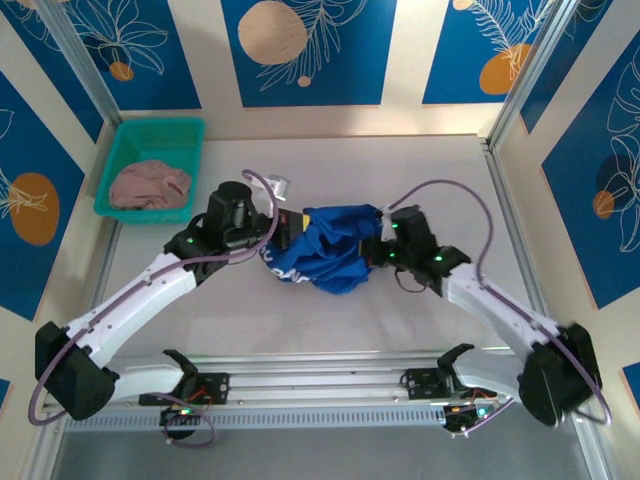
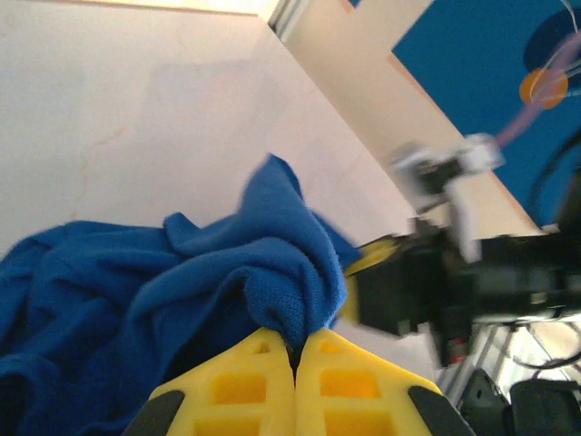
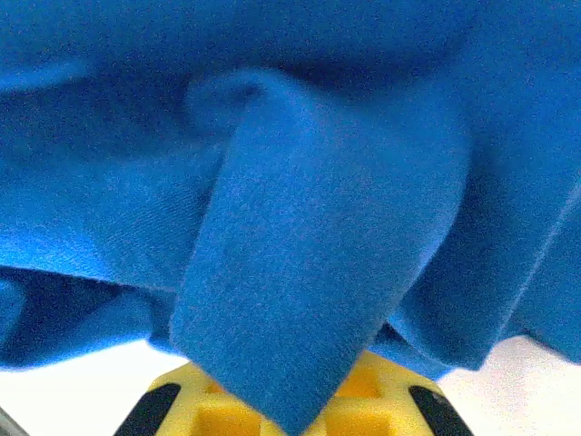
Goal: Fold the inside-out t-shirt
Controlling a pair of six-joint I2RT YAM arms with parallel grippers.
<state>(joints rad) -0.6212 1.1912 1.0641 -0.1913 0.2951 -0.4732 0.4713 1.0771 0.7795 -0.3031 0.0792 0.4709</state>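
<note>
Subject item: the blue t-shirt (image 1: 330,245) is at the middle of the table (image 1: 400,320), bunched in a crumpled heap between the two arms and not laid flat. Left gripper (image 2: 295,350): at the shirt's left edge, with its yellow fingers (image 2: 245,386) pressed together and a small fold of blue cloth pinched at their tips. The rest of the cloth spreads away in loose folds above the pale tabletop. Right gripper (image 1: 380,243): at the shirt's right edge, opposite the left one. In the right wrist view its yellow fingers (image 3: 368,386) stand narrow, with a thick fold of the shirt running down between them and gripped there. More blue cloth hangs across the whole view above. Other items: a green basket (image 1: 150,140) stands at the far left corner, well apart from the shirt, with a pink garment (image 1: 150,185) lying inside it.
</note>
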